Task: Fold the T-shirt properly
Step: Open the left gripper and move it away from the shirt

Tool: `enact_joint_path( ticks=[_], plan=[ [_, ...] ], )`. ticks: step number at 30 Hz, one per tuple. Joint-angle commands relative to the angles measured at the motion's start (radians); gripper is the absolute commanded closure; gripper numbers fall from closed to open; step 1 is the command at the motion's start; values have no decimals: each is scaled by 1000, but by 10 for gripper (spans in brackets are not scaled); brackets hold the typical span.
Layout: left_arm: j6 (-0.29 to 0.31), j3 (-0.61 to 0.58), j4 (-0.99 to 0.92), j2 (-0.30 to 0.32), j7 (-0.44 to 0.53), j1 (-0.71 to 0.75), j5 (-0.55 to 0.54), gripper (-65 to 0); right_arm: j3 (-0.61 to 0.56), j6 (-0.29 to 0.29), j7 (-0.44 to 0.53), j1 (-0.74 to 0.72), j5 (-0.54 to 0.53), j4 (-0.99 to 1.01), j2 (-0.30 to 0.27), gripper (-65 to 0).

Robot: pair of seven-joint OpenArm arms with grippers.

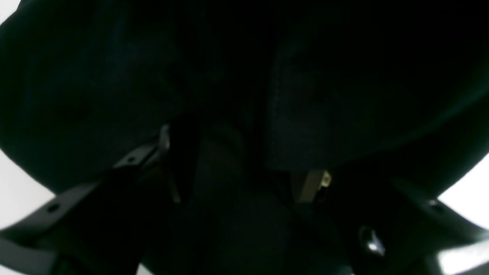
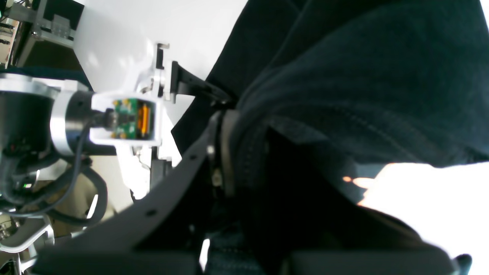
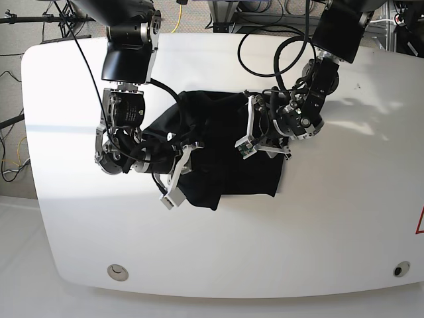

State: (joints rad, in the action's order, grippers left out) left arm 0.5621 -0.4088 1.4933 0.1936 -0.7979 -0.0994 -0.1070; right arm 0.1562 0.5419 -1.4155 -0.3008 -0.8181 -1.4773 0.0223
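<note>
White tabletop (image 3: pixel 344 218) carries the black T-shirt (image 3: pixel 228 156), bunched near its centre between both arms. I see my right gripper (image 2: pixel 225 110) with fingers together, clamped on a thick fold of the T-shirt. My left gripper (image 1: pixel 244 160) stands with fingers apart, cloth filling its view; I cannot confirm a hold.

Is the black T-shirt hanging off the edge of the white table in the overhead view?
No, the T-shirt lies wholly on the white table, with bare tabletop showing on every side of it.
</note>
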Motion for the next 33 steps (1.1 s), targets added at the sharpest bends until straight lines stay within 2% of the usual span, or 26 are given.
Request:
enact_joint_path(
  ticks=[1, 10, 18, 24, 33],
  plan=[
    [2, -2, 23, 10, -44, -6, 30, -343, 1, 4, 19, -27, -31, -16, 0, 0],
    [0, 0, 31, -15, -44, -13, 34, -343, 1, 4, 19, -19, -31, -16, -2, 0],
    [2, 64, 36, -42, -48, -29, 34, -343, 1, 4, 19, -19, -34, -16, -14, 0],
    [6, 120, 76, -61, -48, -43, 30, -343, 1, 4, 19, -19, -34, -16, -14, 0],
    [6, 127, 177, -73, -48, -43, 28, -344, 0, 4, 19, -19, -31, -16, -14, 0]
  ],
)
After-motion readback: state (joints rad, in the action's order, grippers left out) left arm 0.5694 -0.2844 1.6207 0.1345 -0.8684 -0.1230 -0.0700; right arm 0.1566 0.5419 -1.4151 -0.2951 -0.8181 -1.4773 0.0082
